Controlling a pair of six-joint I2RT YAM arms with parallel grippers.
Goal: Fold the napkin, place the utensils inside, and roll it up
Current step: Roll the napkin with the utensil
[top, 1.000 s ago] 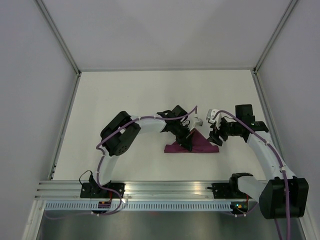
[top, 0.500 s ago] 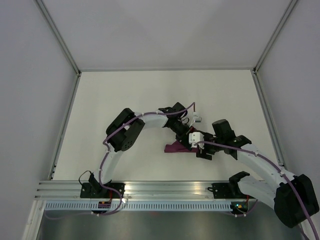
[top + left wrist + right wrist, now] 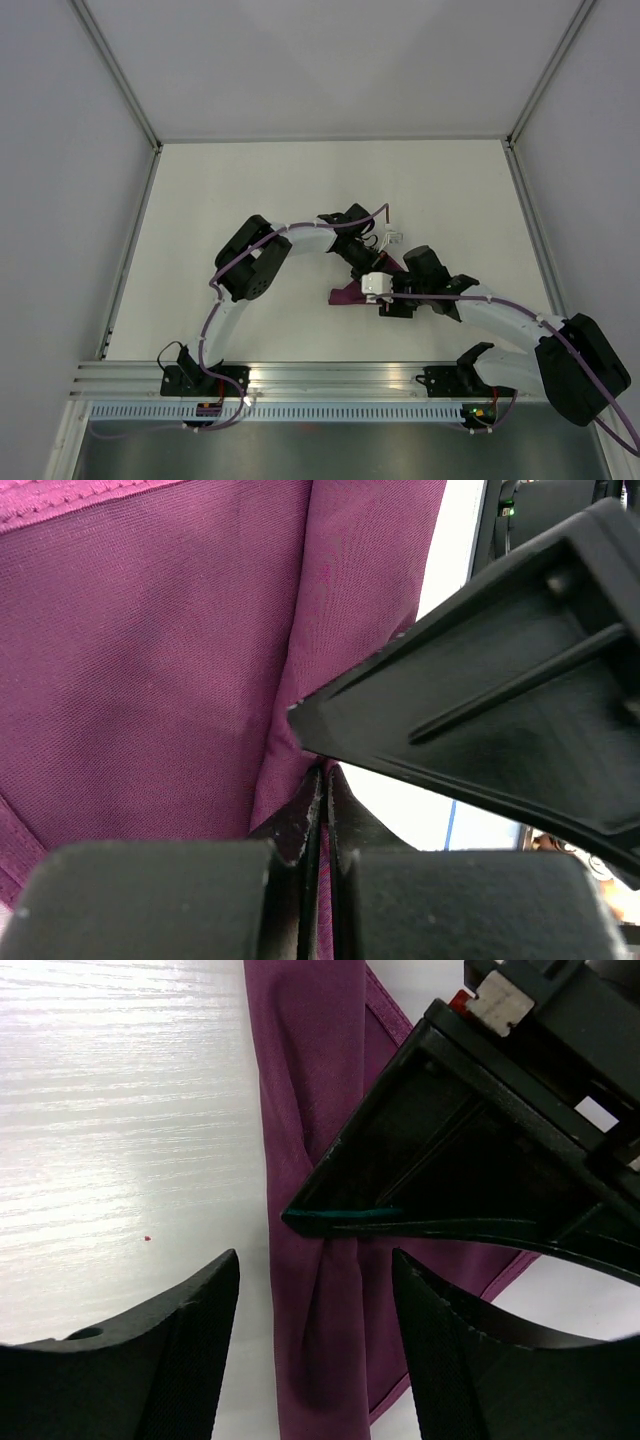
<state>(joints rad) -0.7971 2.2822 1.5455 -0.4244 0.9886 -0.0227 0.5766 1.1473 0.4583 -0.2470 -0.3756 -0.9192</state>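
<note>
The purple napkin (image 3: 346,295) lies folded into a triangle, its near edge rolled into a narrow band, near the middle of the table, mostly covered by both arms. My left gripper (image 3: 322,798) is shut on a ridge of the napkin (image 3: 150,660), with cloth showing between its pads. My right gripper (image 3: 315,1260) is open and hangs just above the napkin (image 3: 330,1360), one finger (image 3: 190,1350) over the bare table and the other over the cloth's far side. The left gripper's black fingers (image 3: 440,1180) pinch the fold right in front of it. In the top view the left gripper (image 3: 372,268) and right gripper (image 3: 385,300) nearly touch. The utensils are out of view.
The white table (image 3: 250,190) is walled by pale panels at the left, back and right. A metal rail (image 3: 330,378) with both arm bases runs along the near edge. A tiny red speck (image 3: 147,1239) lies on the tabletop left of the napkin.
My right arm has swung in from the napkin's right side to its near edge, and its open jaws now straddle the fold. The left gripper has stayed shut on the cloth.
</note>
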